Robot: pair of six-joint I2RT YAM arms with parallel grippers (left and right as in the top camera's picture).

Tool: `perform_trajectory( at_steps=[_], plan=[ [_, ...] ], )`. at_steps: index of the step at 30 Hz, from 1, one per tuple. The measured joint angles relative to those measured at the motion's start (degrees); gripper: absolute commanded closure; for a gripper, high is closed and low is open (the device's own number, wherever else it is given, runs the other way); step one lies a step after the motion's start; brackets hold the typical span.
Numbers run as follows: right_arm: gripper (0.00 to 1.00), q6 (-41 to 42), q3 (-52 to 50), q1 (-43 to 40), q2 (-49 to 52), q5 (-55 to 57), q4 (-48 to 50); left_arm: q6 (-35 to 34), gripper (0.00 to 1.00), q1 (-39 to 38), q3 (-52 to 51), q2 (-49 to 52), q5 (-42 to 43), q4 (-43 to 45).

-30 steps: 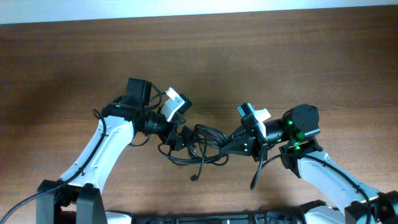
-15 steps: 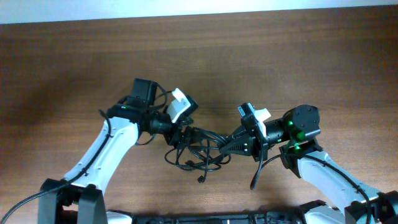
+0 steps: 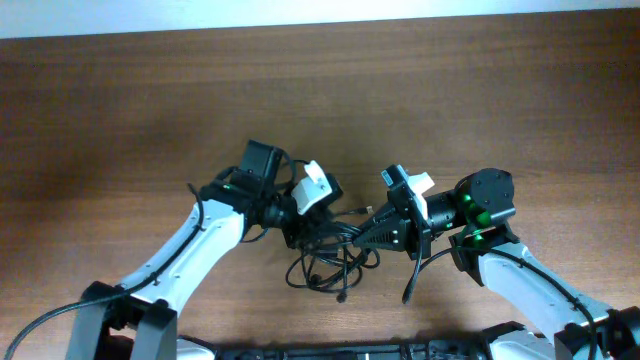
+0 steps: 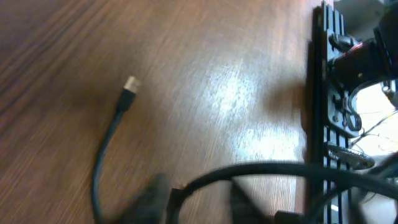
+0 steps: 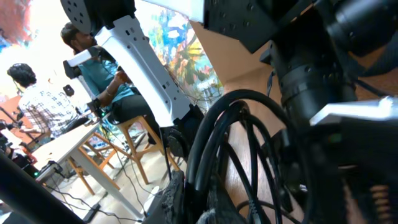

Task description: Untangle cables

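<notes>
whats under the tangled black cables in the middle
Bare brown wooden table shows through the loops of tangled thin black cables. The left gripper and right gripper cover the bundle's upper part.

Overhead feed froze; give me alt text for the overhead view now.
A tangle of black cables hangs above a wooden table. The right gripper is shut on its right side; the left gripper reaches in from the left, with loose loops trailing toward the bottom edge.

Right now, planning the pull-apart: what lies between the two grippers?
The tangled cables fill the gap between left gripper and right gripper, as the overhead view shows.
</notes>
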Motion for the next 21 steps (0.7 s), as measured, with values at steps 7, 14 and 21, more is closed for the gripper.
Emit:
perform_trajectory(
  at_steps=[7, 14, 21],
  plan=[
    [0.96, 0.0, 0.0, 0.0, 0.0, 0.0, 0.0, -4.5, 1.0, 0.9, -1.1, 0.0, -3.0, 4.4],
    [0.96, 0.0, 0.0, 0.0, 0.0, 0.2, 0.0, -33.4, 0.99, 15.4, -1.0, 0.0, -21.2, 11.4],
    [0.96, 0.0, 0.0, 0.0, 0.0, 0.8, 0.0, -36.5, 0.14, 24.8, -1.0, 0.0, -11.9, 9.3]
  ],
)
